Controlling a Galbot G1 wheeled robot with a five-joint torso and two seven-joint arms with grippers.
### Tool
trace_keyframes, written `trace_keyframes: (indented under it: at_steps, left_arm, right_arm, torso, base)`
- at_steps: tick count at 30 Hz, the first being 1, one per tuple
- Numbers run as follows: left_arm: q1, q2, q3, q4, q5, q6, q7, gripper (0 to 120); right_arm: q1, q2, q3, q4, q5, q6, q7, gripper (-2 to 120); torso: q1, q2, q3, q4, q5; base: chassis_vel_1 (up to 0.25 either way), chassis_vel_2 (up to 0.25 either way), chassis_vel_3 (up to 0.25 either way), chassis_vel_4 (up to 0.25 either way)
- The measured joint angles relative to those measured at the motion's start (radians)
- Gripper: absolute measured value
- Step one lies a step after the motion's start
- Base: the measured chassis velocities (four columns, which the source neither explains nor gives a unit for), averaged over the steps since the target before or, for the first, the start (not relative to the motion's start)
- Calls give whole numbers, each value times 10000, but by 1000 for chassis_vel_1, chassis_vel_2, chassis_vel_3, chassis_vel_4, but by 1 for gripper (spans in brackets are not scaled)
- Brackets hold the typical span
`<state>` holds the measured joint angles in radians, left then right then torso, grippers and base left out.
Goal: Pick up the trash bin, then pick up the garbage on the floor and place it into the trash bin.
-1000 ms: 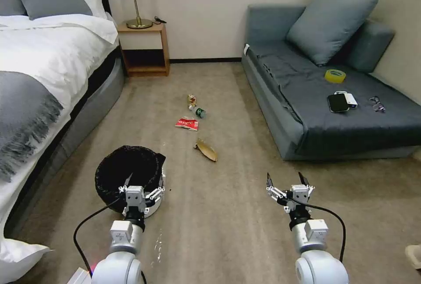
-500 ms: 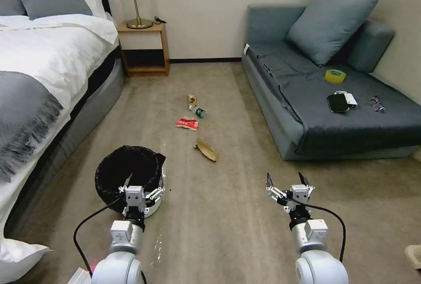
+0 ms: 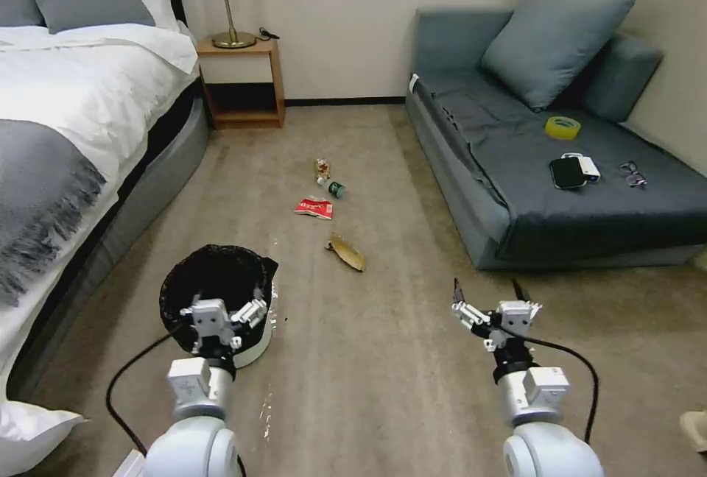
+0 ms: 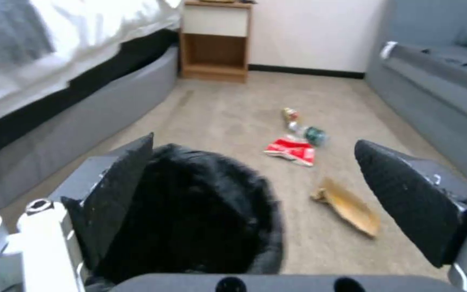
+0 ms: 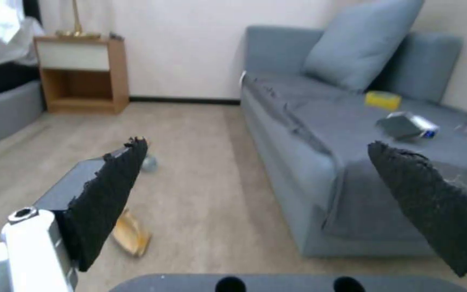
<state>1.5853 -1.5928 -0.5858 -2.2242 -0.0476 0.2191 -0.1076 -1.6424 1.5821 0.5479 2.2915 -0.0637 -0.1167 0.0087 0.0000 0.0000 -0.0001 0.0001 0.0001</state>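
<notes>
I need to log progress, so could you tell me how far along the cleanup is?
Nothing is finished. The open left gripper is at the trash bin, which stands on the carpet ungripped. All four pieces of garbage lie on the floor. The right gripper hangs open and empty.

Glossy white rounded arms carry looping black cables, ending in silver-white tools with black textured fingertips.
</notes>
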Motion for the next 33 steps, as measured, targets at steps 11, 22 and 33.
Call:
trace_keyframes:
  at_steps: [11,22,33]
  left_arm:
    - [-179,286,-614,199,-519,296,-325,100]
    - [-1785,1177,-2329,931,-3424,3348,-2386,100]
    - [-3155,2007,-2145,2501,-5532,4595,-3815,100]
  right_arm:
    - [-65,260,209,949,643,-302,633,100]
    - [104,154,248,724,675,-242,633,100]
    - [427,38,68,490,699,-317,561,100]
  torso:
    - [0,0,0,0,-2]
    - [0,0,1,-2,-2]
    - [0,-1,1,-1,-2]
  base:
    - [0,0,0,0]
    - [0,0,0,0]
    - [0,0,0,0]
